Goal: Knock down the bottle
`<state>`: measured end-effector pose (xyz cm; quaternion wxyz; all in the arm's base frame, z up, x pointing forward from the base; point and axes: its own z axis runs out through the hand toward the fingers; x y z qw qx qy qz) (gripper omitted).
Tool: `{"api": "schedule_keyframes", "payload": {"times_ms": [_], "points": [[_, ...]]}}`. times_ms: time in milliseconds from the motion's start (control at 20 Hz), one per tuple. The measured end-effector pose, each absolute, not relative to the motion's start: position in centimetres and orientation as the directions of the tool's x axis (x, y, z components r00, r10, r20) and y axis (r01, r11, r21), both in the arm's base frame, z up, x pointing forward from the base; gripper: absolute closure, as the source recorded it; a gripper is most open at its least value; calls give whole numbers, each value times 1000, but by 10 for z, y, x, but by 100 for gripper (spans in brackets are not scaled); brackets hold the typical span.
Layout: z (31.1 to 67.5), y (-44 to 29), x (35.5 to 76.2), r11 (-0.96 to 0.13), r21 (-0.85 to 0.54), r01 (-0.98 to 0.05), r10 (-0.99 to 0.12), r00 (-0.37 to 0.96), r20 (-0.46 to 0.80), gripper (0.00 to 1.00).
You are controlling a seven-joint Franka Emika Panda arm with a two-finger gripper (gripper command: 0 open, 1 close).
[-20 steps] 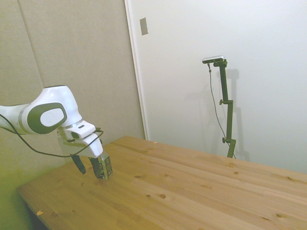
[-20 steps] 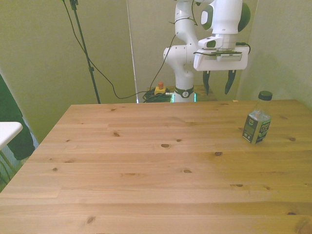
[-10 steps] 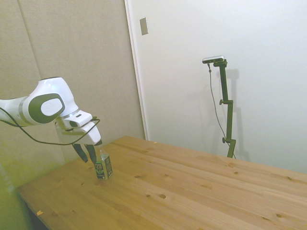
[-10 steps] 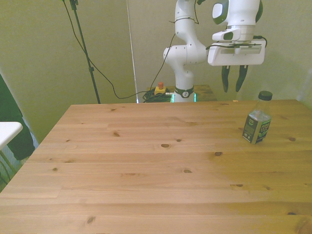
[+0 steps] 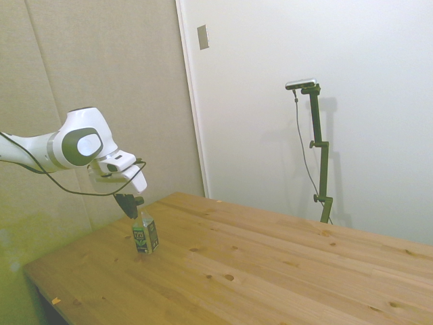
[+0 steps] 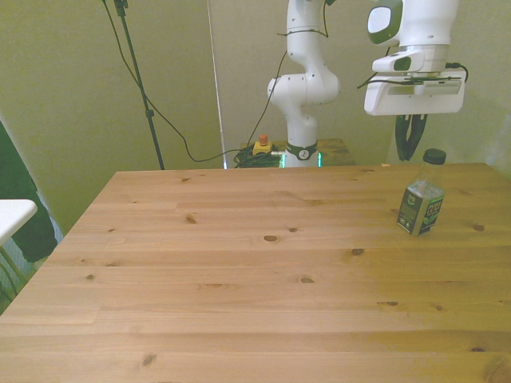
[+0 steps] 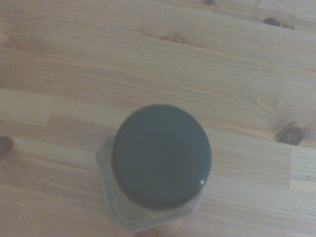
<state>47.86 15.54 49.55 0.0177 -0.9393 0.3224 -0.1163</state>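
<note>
The bottle [image 6: 421,206] stands upright near the front view's right edge of the wooden table [image 6: 239,263]. It is small and clear, with a green-and-white label and a dark cap. In the side view the bottle [image 5: 145,234] stands near the table's left end. My gripper [image 6: 413,150] hangs just above and slightly behind the cap, its dark fingers drawn together and holding nothing. From the side, the gripper [image 5: 131,210] tips sit right over the bottle's neck, and whether they touch it is unclear. The wrist view looks straight down on the dark cap [image 7: 161,155].
A yellow-and-red button box [image 6: 261,145] and cables lie on a wooden stand behind the table by the robot's base. The edge of a white object [image 6: 12,215] shows at the front view's left. The table's right edge runs close to the bottle.
The gripper has travelled toward the front view's right and risen slightly to end above the bottle's cap. Its fingers have drawn together. The bottle has not moved.
</note>
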Motion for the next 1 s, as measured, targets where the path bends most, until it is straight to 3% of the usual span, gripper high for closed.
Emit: {"api": "schedule_keyframes", "payload": {"times_ms": [1000], "points": [[470,227,605,-742,-119,-660,-667,709,227,100]]}}
